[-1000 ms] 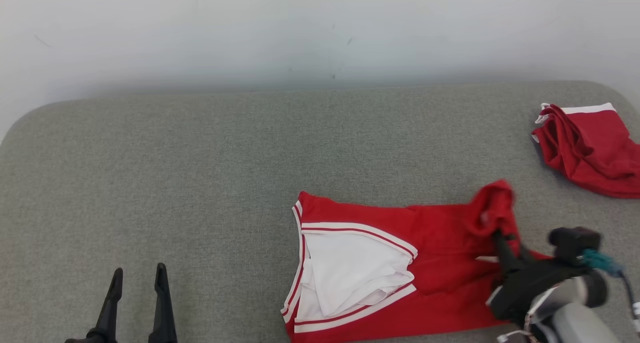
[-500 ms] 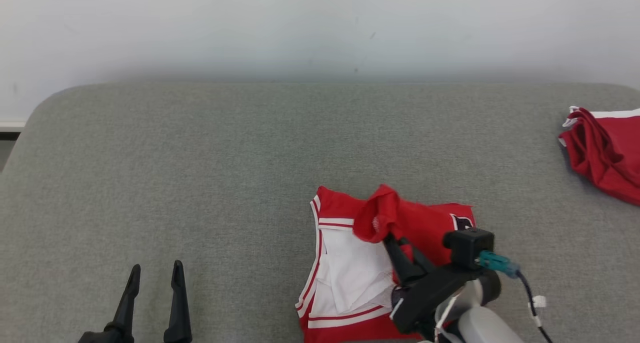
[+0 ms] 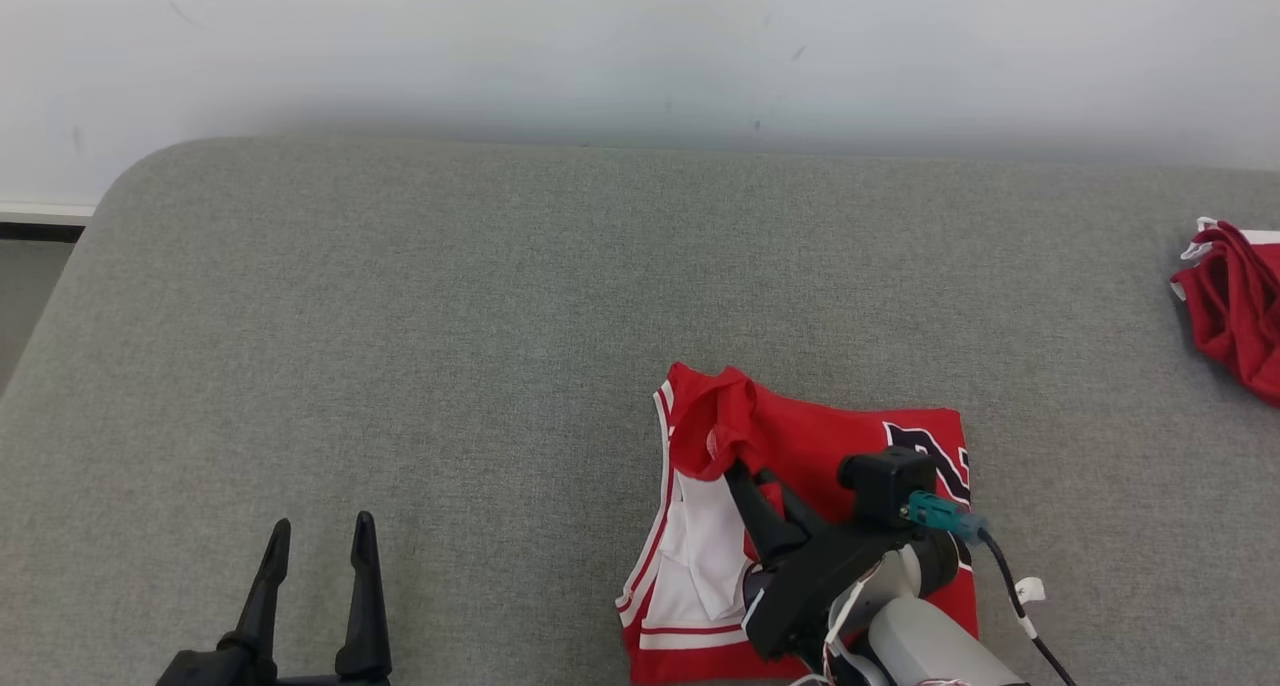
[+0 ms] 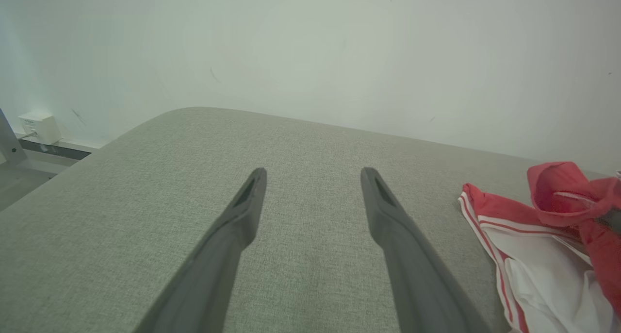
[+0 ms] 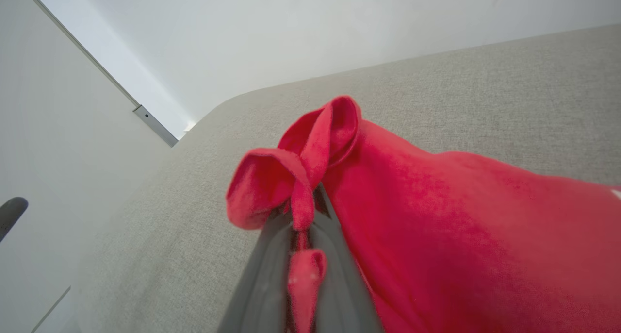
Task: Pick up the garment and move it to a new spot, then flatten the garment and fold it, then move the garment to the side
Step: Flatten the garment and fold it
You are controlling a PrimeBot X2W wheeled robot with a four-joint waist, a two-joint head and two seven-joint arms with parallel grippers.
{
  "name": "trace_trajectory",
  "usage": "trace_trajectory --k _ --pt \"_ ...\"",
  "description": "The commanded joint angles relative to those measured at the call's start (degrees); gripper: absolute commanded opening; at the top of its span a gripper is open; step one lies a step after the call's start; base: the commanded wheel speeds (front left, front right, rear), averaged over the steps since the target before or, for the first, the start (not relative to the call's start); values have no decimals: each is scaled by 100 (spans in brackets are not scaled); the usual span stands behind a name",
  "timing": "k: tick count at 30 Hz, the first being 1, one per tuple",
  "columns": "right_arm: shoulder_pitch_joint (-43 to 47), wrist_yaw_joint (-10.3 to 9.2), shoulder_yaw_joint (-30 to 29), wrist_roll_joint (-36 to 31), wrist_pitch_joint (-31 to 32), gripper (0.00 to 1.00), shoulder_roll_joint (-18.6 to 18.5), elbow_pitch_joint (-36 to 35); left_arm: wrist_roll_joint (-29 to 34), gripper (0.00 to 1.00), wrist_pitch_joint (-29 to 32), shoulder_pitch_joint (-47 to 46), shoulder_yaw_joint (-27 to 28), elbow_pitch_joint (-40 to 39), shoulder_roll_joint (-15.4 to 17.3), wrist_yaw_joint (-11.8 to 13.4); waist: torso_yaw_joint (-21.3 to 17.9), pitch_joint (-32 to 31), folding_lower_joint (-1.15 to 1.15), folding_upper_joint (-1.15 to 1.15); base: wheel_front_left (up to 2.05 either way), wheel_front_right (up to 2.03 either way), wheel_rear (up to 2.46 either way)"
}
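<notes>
Bright, even light; soft shadows; wide-angle wrist views.

A broad grey woven-fabric surface (image 3: 400, 316) with rounded corners stood against a plain white wall (image 3: 600, 46) marked with a few faint dark scuffs. The light was soft and even. At the wall's foot on the left ran a dark skirting strip (image 3: 40, 231), and just above it sat 1 small white box (image 4: 38, 127).

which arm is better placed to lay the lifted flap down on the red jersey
Right. The right fingers are shut on a lifted flap of the red jersey. The left fingers stand open over bare cushion, apart from it.
</notes>
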Motion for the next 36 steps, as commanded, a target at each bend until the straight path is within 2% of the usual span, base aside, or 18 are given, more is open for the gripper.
trace_trajectory --k 1,2,3,9,11,18,23,29,36 --pt "-32 -16 62 20 -22 40 4 56 -24 100 -16 -82 -10 17 -4 23 0 -1 0 0 0 0 0" --pt "-78 -16 130 76 -61 96 9 109 -29 100 -16 -87 -16 22 -3 27 -3 -3 0 0 0 0 0" --pt "-132 -16 165 108 -131 100 7 127 -34 100 -16 -89 -20 30 -3 34 -10 -5 0 0 0 0 0" --pt "-313 -16 112 -92 -428 100 -2 278 -67 100 -16 -56 24 44 -3 55 -143 -45 0 0 0 0 0" --pt "-322 -16 20 -184 -503 100 -120 185 -62 100 -16 -55 32 43 -2 46 -189 -61 0 0 0 0 0" --pt "11 -16 -646 -552 -601 100 -589 -527 25 100 -16 -3 126 -14 -3 4 -399 -137 0 0 0 0 0" --pt "500 -16 -1323 -895 -601 100 -795 -1320 86 100 -16 39 218 -55 -3 -3 -546 -205 0 0 0 0 0" --pt "1166 -17 -1911 -1297 -594 100 -865 -2102 132 100 -16 130 361 -151 -4 -5 -709 -301 0 0 0 0 0" --pt "1765 -17 -2266 -1533 -594 100 -778 -2511 213 100 -16 195 473 -215 -3 -28 -824 -404 0 0 0 0 0"
